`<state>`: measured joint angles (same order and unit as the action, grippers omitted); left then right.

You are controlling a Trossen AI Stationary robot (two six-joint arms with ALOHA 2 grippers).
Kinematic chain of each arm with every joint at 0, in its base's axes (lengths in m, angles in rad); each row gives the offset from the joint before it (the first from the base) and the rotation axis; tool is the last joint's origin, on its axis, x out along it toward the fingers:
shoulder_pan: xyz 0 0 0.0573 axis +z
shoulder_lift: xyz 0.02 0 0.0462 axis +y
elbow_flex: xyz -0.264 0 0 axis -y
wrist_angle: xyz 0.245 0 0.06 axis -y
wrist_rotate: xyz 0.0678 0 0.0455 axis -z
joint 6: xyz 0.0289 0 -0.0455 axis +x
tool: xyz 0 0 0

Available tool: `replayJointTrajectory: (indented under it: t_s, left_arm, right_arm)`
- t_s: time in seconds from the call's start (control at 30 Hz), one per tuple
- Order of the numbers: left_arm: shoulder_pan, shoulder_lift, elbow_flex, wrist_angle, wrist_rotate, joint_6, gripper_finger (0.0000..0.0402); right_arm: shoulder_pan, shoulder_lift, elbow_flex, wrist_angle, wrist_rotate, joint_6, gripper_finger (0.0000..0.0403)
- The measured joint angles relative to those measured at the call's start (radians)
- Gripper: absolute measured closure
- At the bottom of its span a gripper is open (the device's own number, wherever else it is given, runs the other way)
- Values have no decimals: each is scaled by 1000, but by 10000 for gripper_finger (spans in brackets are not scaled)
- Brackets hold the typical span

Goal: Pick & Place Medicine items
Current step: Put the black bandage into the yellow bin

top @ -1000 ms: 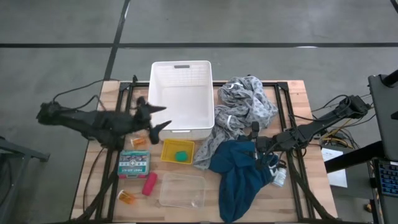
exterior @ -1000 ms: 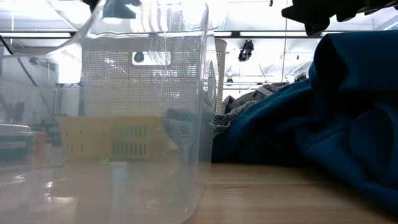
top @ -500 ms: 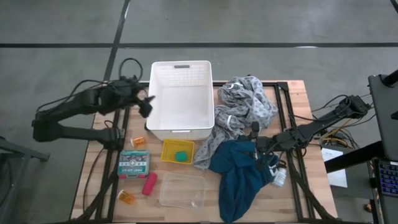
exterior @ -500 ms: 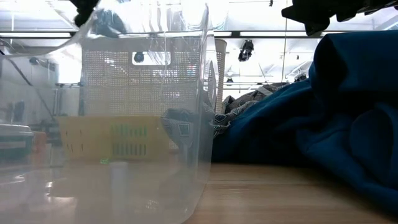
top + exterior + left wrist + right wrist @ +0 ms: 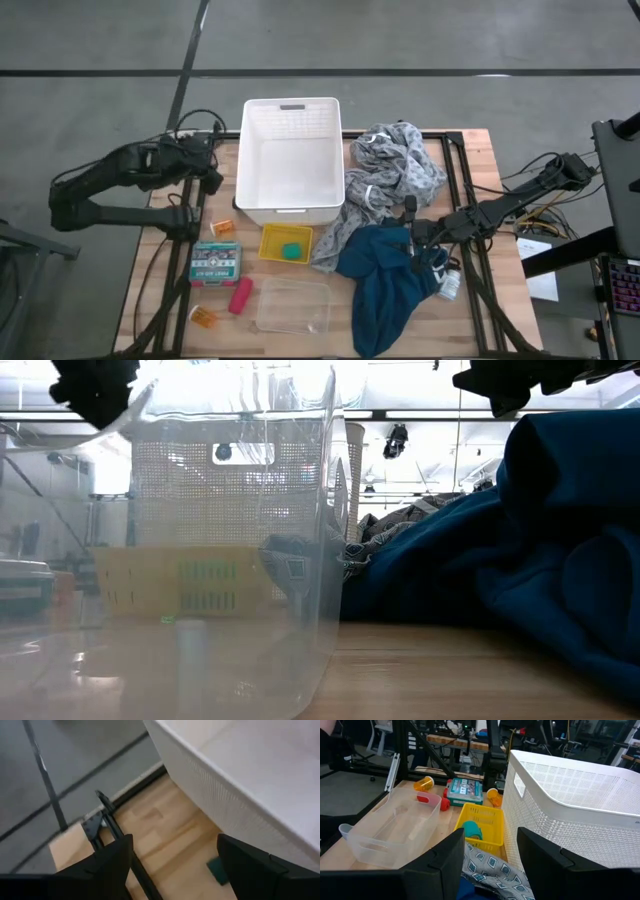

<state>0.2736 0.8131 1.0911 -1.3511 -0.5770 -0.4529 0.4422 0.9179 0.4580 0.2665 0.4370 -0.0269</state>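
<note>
In the high view, one orange pill bottle [image 5: 224, 227] lies near the white basket and another [image 5: 203, 318] near the table's near edge. The green-white labelled box [image 5: 216, 262] and the pink-red cylinder [image 5: 240, 296] lie between them. The dark green roll [image 5: 291, 250] sits in a small yellow basket [image 5: 285, 241]. A white bottle [image 5: 449, 285] lies beside the teal cloth. My left gripper [image 5: 212, 172] is open over bare wood, left of the white basket [image 5: 240, 795]. My right gripper [image 5: 415, 235] hangs open above the teal-blue cloth [image 5: 385, 280]; in its wrist view it [image 5: 492, 865] faces the roll [image 5: 470, 830].
The large white basket [image 5: 290, 168] stands at the table's far middle. A clear plastic tub [image 5: 292, 306] sits at the near edge and fills the low view's left [image 5: 200, 540]. The grey patterned cloth [image 5: 395, 175] lies right of the basket. Black rails [image 5: 470, 230] run along both table sides.
My left gripper has drawn back from the white basket's near-left corner, moving toward the table's far and left edges, and now hangs beside the basket's left wall. None of the items has moved.
</note>
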Motion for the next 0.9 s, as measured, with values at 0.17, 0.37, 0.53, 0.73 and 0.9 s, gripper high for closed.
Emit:
replayJointTrajectory:
  t_s: [0.17, 0.37, 0.53, 0.73, 0.9]
  left_arm:
    - [4, 12, -95, 42, 25, 3, 110]
    - [31, 49, -196, 133, 130, 55, 110]
    - [70, 85, -237, 187, 252, 106, 110]
    - [126, 105, -242, 239, 310, 174, 110]
    - [161, 102, -219, 241, 306, 225, 110]
  right_arm:
    - [0, 0, 0, 0, 0, 0, 224]
    - [0, 0, 0, 0, 0, 0, 227]
    - [0, 0, 0, 0, 0, 0, 225]
    - [0, 0, 0, 0, 0, 0, 227]
    - [0, 0, 0, 0, 0, 0, 223]
